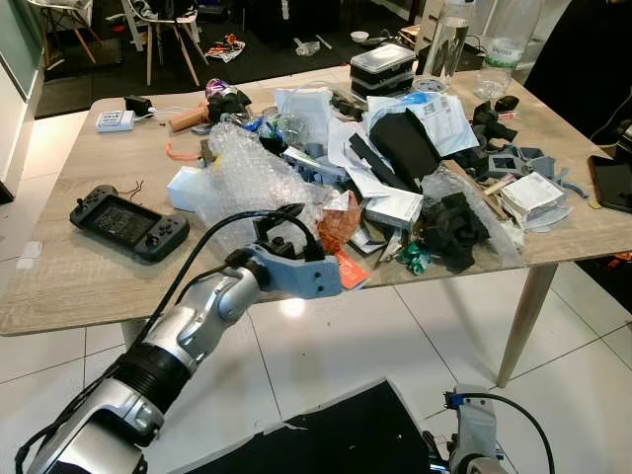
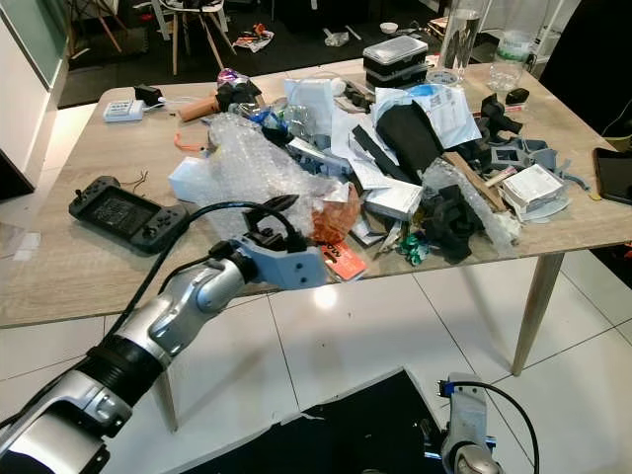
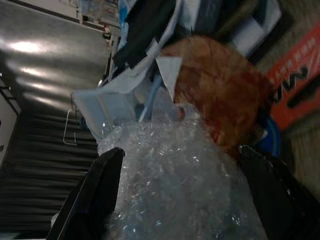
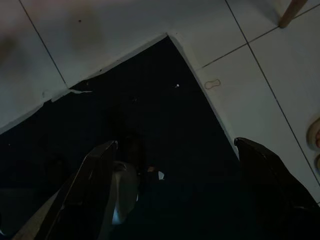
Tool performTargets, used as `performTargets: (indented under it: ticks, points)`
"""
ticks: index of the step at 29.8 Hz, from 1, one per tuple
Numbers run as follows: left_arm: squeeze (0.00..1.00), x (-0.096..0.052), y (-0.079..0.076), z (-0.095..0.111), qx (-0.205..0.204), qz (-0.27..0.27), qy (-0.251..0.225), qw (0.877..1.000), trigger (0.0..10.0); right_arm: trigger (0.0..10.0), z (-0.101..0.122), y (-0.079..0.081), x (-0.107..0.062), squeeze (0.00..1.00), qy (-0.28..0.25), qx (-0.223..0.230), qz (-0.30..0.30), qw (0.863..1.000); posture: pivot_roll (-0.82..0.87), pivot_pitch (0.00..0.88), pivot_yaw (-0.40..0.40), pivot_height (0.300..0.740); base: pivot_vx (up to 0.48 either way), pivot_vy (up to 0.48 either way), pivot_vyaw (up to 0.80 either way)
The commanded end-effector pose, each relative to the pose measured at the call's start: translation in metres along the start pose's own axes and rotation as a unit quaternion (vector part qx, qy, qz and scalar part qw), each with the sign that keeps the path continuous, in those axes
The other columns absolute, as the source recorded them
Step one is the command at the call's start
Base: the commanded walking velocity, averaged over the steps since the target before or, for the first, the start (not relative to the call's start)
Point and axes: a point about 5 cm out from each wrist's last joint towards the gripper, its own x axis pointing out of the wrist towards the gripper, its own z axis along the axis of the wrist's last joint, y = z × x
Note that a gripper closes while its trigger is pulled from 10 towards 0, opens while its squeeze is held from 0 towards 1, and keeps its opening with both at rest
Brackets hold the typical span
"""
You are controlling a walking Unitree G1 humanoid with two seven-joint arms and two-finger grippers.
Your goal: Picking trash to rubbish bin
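While the left gripper (image 1: 296, 222) is held at the near edge of the table (image 1: 59, 286), the bubble wrap (image 1: 252, 178) is seen right in front of it, toward 12 o'clock. In the left wrist view the two black fingers (image 3: 95, 195) are spread wide, and the bubble wrap (image 3: 175, 185) lies between them. It cannot be told if the wrap is touched by the fingers.

The bubble wrap is clear, crumpled and shiny. An orange crumpled wrapper (image 1: 339, 222) is seen just beside it, at 3 o'clock from the gripper. A red flat packet (image 1: 351, 269) lies at the table edge, at 4 o'clock from the gripper.

A pile of paper, black scraps and boxes is heaped over the middle of the table. A black game console (image 1: 128, 225) lies apart from the pile, at 9 o'clock from the gripper. A dark lidded box (image 1: 383, 67) is stacked at the far side, and what is in it cannot be seen.

The right gripper (image 4: 170, 190) hangs low over a black bag (image 4: 150, 130) on the white floor tiles (image 4: 270, 75), with its fingers spread apart.
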Motion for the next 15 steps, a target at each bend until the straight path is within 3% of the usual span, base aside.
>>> performTargets:
  ticks: [1, 6, 7, 9, 10, 11, 15]
  points:
    - [0.0, -0.003, -0.004, -0.008, 0.016, -0.024, 0.013, 0.999, 10.0, 10.0, -0.01, 0.0, -0.002, 0.0, 0.019, 0.008, -0.003, 1.0, -0.05, 0.106, 0.036, 0.74, 0.0, 0.0, 0.0]
    - [0.0, -0.008, -0.006, -0.021, 0.024, -0.041, 0.038, 0.998, 10.0, 10.0, -0.01, 0.0, -0.002, 0.0, 0.019, 0.011, -0.004, 1.0, -0.05, 0.106, 0.036, 0.74, 0.0, 0.0, 0.0]
    - [0.0, -0.009, -0.005, -0.026, 0.023, -0.043, 0.054, 0.997, 5.3, 10.0, -0.011, 0.0, -0.002, 0.0, 0.019, 0.011, -0.005, 1.0, -0.05, 0.106, 0.036, 0.74, 0.0, 0.0, 0.0]
    - [0.0, -0.009, -0.005, -0.026, 0.023, -0.043, 0.054, 0.997, 5.3, 10.0, -0.011, 0.0, -0.002, 0.0, 0.019, 0.011, -0.005, 1.0, -0.05, 0.106, 0.036, 0.74, 0.0, 0.0, 0.0]
    - [0.0, -0.01, -0.004, -0.028, 0.021, -0.044, 0.06, 0.997, 4.2, 10.0, -0.011, 0.0, -0.002, 0.0, 0.02, 0.011, -0.005, 1.0, -0.05, 0.106, 0.036, 0.74, 0.0, 0.0, 0.0]
    - [0.0, -0.011, -0.004, -0.031, 0.021, -0.045, 0.068, 0.996, 0.0, 10.0, -0.011, 0.0, -0.002, 0.0, 0.02, 0.012, -0.005, 1.0, -0.05, 0.109, 0.038, 0.74, 0.0, 0.0, 0.0]
    - [0.0, -0.013, -0.004, -0.035, 0.016, -0.049, 0.076, 0.996, 0.0, 10.0, -0.012, 0.0, -0.002, 0.0, 0.021, 0.012, -0.005, 1.0, -0.05, 0.109, 0.038, 0.74, 0.0, 0.0, 0.0]
